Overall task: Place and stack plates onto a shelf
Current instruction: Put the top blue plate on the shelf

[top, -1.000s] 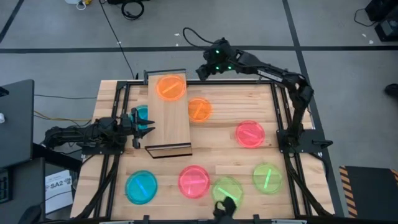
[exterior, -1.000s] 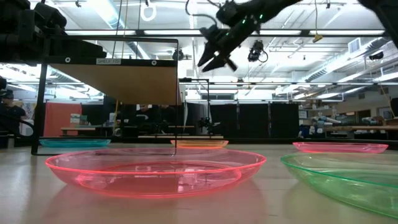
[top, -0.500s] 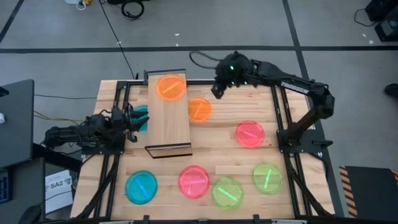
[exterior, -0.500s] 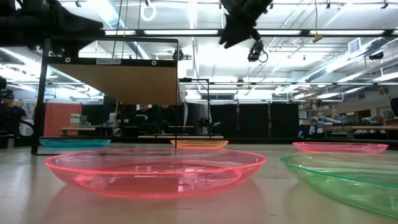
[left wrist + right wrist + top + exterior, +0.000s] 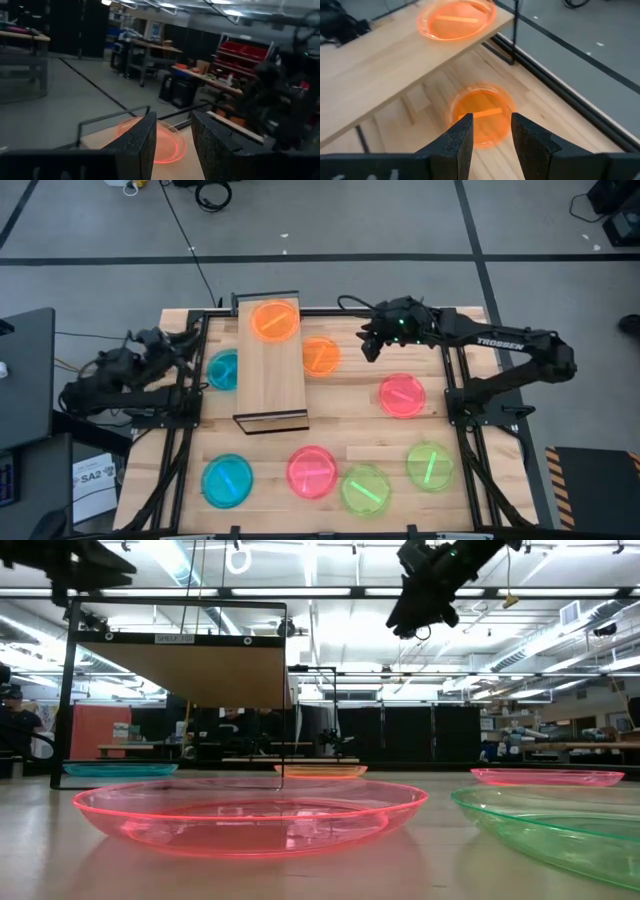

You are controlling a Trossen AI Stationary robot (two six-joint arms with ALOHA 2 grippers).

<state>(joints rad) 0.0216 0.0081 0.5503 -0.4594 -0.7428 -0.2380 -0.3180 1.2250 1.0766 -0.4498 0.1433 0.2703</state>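
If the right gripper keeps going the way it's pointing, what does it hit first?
Most likely the orange plate on the tabletop beside the shelf: it sits centred between the right gripper and its open fingers in the wrist view. Depth is unclear, but nothing shows between them.

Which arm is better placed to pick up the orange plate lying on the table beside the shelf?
Right. The right gripper, open and empty, hangs just beside the orange plate on the table, which its wrist view frames between its fingers. The left gripper sits across the shelf, near a teal plate.

Teal plate (image 5: 222,369) partly hidden under the shelf (image 5: 272,370), green plate (image 5: 560,825) cut off at low view's edge
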